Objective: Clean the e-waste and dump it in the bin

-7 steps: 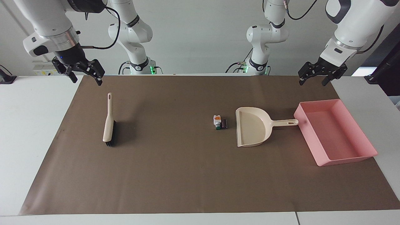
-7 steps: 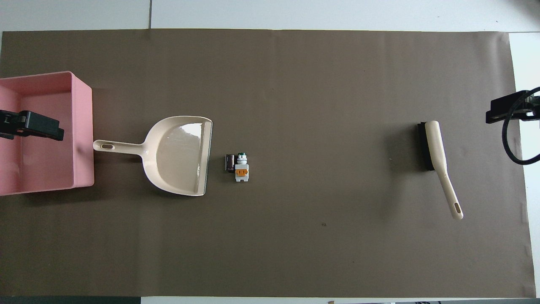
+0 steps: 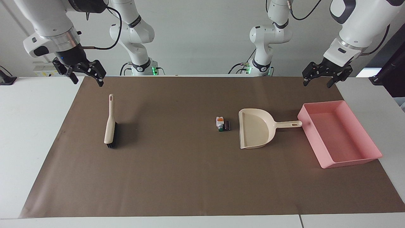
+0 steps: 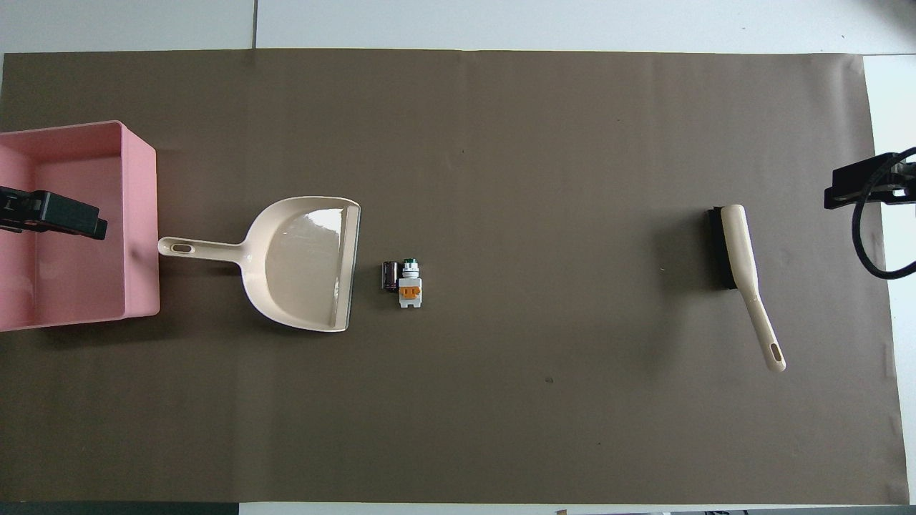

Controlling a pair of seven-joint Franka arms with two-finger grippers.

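Presently I am listing the table, largest item first, with handling notes for the step in hand.

Mat [image 3: 190,177]: brown sheet, covering most of the table and bearing everything below.

Bin [image 3: 368,154]: shallow pink tray, lying at the left arm's end of the mat, nothing showing inside.

Dustpan [image 3: 254,129]: cream, lying flat, its handle end almost touching the bin wall, its open lip facing the e-waste.

Brush [image 3: 110,126]: cream handle, dark bristles, lying well apart at the right arm's end, handle pointing toward the robots.

E-waste [image 3: 223,123]: two tiny parts side by side, one white with orange and green ends, one dark block, lying just beside the dustpan's lip.

My left gripper [image 3: 326,78]: hanging raised over the mat's edge by the bin, fingers spread, holding nothing.

My right gripper [image 3: 84,75]: hanging raised over the mat's corner near the brush handle, fingers spread, holding nothing.

Step, as I am judging it: nothing is picked up yet. I am planning to take the brush by mid-handle with the right gripper and the dustpan by its handle with the left, keeping the lip pressed flat so the parts are not sliding under it, and sweeping in short strokes straight into the pan.
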